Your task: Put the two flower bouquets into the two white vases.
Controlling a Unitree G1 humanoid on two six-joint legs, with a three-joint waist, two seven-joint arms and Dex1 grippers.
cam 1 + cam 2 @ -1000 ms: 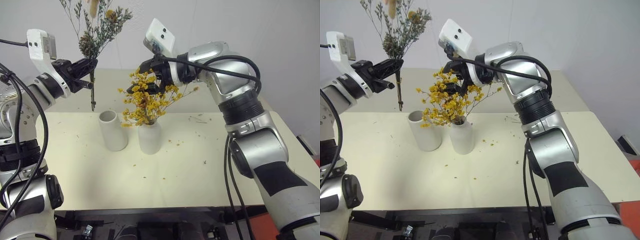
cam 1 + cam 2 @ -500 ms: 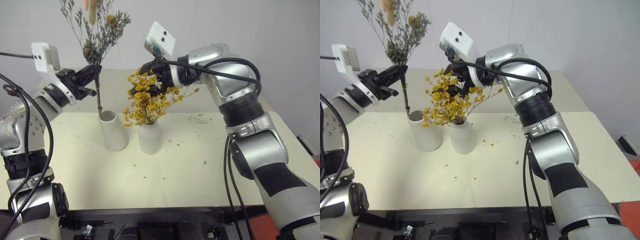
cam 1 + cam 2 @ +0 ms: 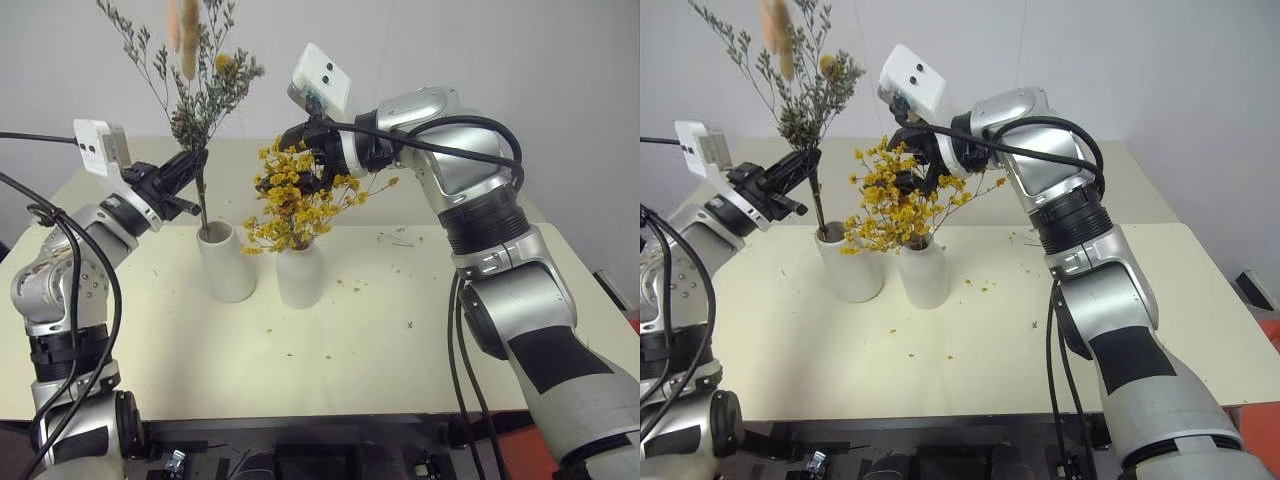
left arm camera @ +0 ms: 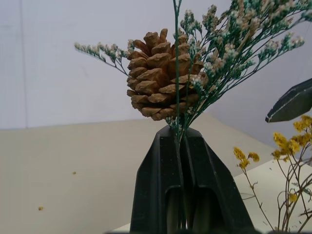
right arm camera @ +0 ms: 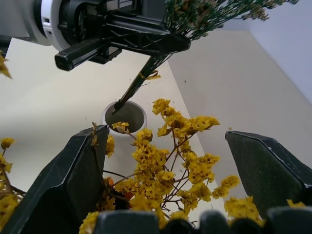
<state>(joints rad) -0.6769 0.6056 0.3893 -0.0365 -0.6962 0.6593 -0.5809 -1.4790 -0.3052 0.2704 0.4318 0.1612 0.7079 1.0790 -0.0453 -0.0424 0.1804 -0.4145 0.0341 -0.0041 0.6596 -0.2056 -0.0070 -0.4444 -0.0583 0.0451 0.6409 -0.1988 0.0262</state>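
A grey-green sprig bouquet (image 3: 200, 90) with a pine cone (image 4: 158, 75) and a pinkish plume stands upright, my left gripper (image 3: 190, 168) shut on its stems. The stem ends dip into the mouth of the straight white cylinder vase (image 3: 228, 270). Next to it, the rounded white bottle vase (image 3: 300, 280) holds the bushy yellow bouquet (image 3: 295, 205). My right gripper (image 3: 297, 160) is open, its fingers (image 5: 73, 180) spread on either side of the yellow flower heads without pinching them. In the right wrist view the stems reach down into the cylinder vase (image 5: 124, 117).
Both vases stand near the middle of a cream table (image 3: 420, 330), left of centre. Small flower crumbs (image 3: 345, 288) lie scattered on it. A pale wall rises behind the table's far edge.
My left gripper has come down and to the right with the grey-green bouquet, so its stem ends now sit in the cylinder vase's mouth. The right gripper has stayed put.
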